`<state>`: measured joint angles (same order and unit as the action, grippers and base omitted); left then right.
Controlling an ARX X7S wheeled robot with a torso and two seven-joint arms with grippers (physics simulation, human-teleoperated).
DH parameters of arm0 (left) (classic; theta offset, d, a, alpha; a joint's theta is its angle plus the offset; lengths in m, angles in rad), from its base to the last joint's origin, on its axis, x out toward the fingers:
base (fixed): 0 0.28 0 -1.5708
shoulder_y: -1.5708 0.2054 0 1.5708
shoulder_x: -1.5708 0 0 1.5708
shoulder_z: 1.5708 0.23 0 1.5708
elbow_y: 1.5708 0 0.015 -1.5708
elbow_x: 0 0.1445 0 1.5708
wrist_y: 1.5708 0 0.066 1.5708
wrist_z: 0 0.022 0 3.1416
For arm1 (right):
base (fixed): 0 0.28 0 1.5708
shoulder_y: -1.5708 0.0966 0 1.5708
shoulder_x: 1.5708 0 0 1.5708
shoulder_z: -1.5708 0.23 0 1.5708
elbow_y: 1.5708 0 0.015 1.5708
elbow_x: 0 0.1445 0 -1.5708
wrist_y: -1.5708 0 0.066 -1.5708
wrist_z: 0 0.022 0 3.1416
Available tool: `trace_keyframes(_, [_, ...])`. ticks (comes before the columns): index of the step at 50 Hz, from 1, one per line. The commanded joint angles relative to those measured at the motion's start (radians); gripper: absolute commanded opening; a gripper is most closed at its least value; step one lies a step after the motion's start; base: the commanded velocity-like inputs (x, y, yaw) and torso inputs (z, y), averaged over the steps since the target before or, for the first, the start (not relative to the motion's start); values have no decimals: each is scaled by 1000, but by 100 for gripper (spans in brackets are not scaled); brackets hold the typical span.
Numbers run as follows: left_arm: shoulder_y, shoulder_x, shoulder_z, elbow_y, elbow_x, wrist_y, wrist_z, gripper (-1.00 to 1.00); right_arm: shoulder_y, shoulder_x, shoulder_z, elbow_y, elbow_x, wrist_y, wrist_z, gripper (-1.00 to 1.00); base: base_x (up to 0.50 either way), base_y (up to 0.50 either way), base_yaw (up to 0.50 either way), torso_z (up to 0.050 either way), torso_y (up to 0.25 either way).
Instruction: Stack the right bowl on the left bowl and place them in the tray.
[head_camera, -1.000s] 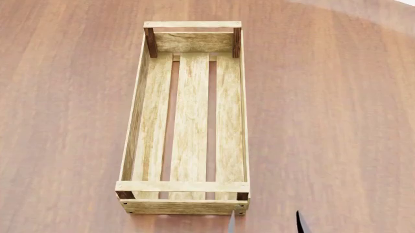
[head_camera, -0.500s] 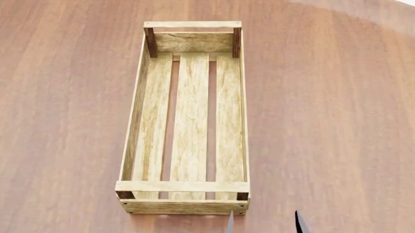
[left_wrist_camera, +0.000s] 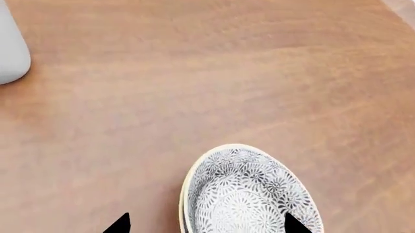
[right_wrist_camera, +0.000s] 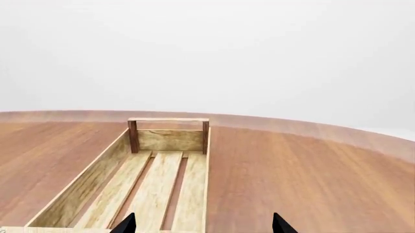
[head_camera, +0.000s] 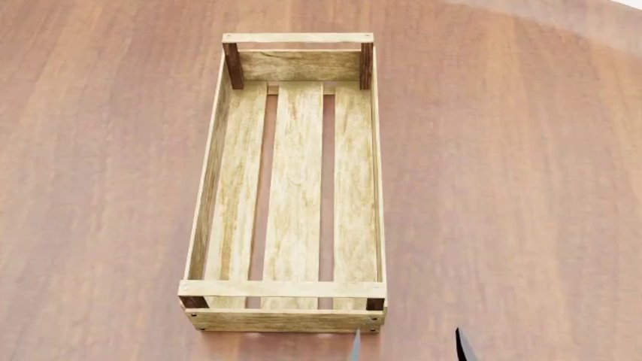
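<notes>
**Wooden crate on a bare round table, one bowl under the left arm**

While the reddish-brown table fills the head view with fine wood grain, the right wrist view shows its curved far edge against a plain pale backdrop. Lengthwise at the centre sits the tray, a long light-wood crate with three floor slats, low plank sides and dark corner posts, nothing inside it. Just beyond its near right corner the right gripper shows two dark fingertips set well apart, holding nothing. Seen from the left wrist, a bowl with a cream rim and grey floral pattern rests on the table between the left gripper's widely spread tips. A rounded grey-white object sits at that picture's edge.
</notes>
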<state>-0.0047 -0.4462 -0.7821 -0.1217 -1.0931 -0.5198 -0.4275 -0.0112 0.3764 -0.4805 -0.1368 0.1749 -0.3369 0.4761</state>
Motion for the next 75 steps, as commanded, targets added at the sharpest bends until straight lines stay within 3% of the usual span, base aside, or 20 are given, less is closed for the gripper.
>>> trace_keyframes(1, [-7,21,-26,-47,11,9,19,100,-1,-16,14,1,-23,2,-21,100,0,0,0,0,0])
trace_keyframes(75, [-118,-21,56,-217,50,-25,-8,100,10,-11,-8,25,-25,3,-15,100,0,0,0,0,0])
